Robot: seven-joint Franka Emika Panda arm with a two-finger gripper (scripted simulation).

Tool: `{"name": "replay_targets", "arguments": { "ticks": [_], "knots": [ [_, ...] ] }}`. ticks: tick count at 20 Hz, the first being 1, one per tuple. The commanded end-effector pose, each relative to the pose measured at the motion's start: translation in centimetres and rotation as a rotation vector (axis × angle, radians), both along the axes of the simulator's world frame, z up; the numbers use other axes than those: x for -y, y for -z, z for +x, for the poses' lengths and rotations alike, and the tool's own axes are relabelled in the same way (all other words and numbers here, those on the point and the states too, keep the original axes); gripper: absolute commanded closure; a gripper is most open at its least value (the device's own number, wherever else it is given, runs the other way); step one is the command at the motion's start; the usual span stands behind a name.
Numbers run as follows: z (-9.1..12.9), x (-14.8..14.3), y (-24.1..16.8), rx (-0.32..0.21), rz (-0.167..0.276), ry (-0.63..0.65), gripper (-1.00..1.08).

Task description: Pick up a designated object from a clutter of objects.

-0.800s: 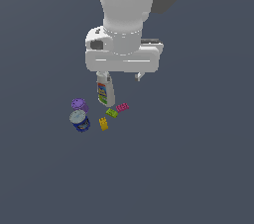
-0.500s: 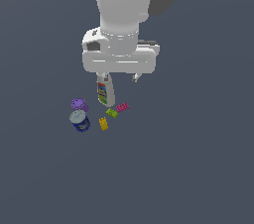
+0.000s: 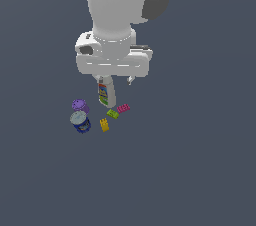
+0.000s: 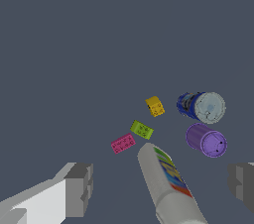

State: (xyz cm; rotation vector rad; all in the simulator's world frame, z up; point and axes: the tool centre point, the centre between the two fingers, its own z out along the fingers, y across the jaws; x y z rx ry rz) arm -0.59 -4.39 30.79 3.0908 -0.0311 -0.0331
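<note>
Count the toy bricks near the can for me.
3: a pink brick, a green brick and a yellow brick, all loose near the white bottle and the blue can. None looks hidden.

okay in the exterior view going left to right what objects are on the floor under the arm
Blue can with the purple cup just behind it (those two overlap in order) → yellow brick → green brick → pink brick. The white bottle stands behind the yellow brick.

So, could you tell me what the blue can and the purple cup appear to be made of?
The blue can looks like painted metal: a pale silvery top over a dark-blue labelled wall. The purple cup looks like matte plastic, one even colour throughout. Both are simulator renders, so these are guesses.
</note>
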Motion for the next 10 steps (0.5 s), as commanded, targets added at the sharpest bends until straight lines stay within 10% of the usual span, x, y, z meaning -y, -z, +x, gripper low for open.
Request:
{"name": "replay_targets", "arguments": {
  "ticks": [1,10],
  "knots": [
    [0.1,0.2,0.3,-0.001,0.002,-0.001,-0.92],
    [1.3,3.3,3.6,0.001,0.023,-0.021,-0.92]
  ]
}}
